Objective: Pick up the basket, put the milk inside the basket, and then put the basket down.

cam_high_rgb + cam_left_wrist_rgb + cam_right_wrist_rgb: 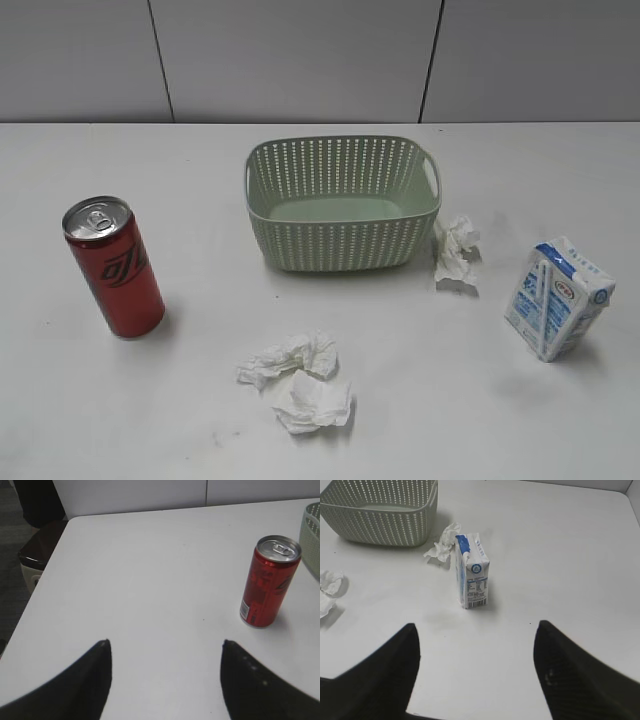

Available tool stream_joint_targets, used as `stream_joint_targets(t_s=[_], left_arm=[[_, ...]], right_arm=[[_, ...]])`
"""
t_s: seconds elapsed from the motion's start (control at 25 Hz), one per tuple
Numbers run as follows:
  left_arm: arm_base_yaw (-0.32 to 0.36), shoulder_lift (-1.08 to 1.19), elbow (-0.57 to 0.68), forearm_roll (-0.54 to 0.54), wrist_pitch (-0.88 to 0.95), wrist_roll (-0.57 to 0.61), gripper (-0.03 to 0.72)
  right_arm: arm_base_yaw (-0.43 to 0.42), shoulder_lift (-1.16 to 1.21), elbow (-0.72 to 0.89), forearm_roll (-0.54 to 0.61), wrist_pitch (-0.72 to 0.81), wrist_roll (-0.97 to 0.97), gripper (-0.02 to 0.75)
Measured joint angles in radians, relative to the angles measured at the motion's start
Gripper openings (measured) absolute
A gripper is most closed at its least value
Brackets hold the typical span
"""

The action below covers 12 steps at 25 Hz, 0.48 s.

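The pale sage-green rectangular plastic basket [342, 203] w/ perforated sides and cut-out handles sits upright at the far centre of the white bench [200, 400]; nothing shows inside it; the small white-and-blue gable-top milk carton [557, 298] stands upright at the near right, well apart from the basket; a red slim soda can [113, 266] w/ silver top stands upright at the left, also well apart from the basket; a small crumpled white tissue [456, 250] lies just beside the basket's right near corner, between basket and milk; a larger crumpled white tissue wad [297, 381] lies near centre, in front of the basket.

No arm shows in the exterior view; in the left wrist view the left gripper [165, 672] hangs over bare bench w/ its two dark fingers spread wide, nothing between them; the can is ahead and to its right, w/ the basket's edge at the far right border; in the right wrist view the right gripper [476, 672] is likewise spread wide and empty above the bench; the milk stands ahead of it, apart from the fingers, the basket beyond at the far left.
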Motion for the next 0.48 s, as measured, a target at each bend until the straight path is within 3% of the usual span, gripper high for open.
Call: stream_joint_targets(t_s=[0.48], left_arm=[[0.000,0.000,0.000,0.000,0.000,0.000,0.522]], right_arm=[[0.000,0.000,0.000,0.000,0.000,0.001,0.539]])
